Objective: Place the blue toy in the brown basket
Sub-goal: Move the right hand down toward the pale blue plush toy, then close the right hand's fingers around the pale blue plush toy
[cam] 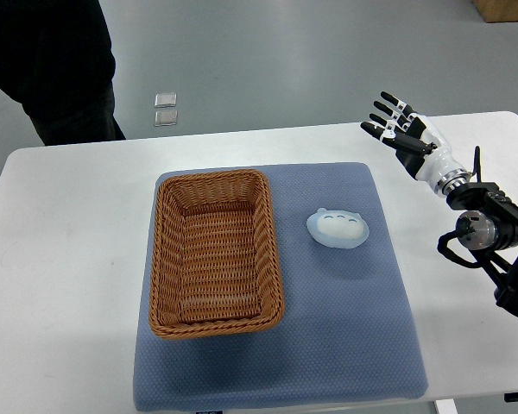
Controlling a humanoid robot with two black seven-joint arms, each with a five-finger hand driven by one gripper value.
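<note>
right hand (403, 129): fingers spread wide, holding nothing, raised over the table's far right part, well apart from the toy.
left hand: not in view.
toy (337, 228): lies on the pad just right of the basket, not touching it, out in the open.
basket (216, 251): empty, long side running away from the robot, sitting on the pad's left half.
risk, grasp: the toy is a low, rounded, pale blue lump that looks smooth and soft; fingers closing from above could squeeze it out sideways or pinch only its edge.
risk, push: a hand coming in low from the right could shove the toy along the pad into the basket wall, or nudge the basket.
risk, drop: the rim stands well above the pad; a carry that is too low would catch the toy or fingers on it.
basket build: brown woven wicker, ribbed, stiff, rectangular with rounded corners and flared walls.
pad (354, 328): blue-grey, matte, cloth-like, likely some grip.
table (60, 259): white, smooth, hard.
person (56, 65): dark clothing, standing at the far left corner, clear of the work.
</note>
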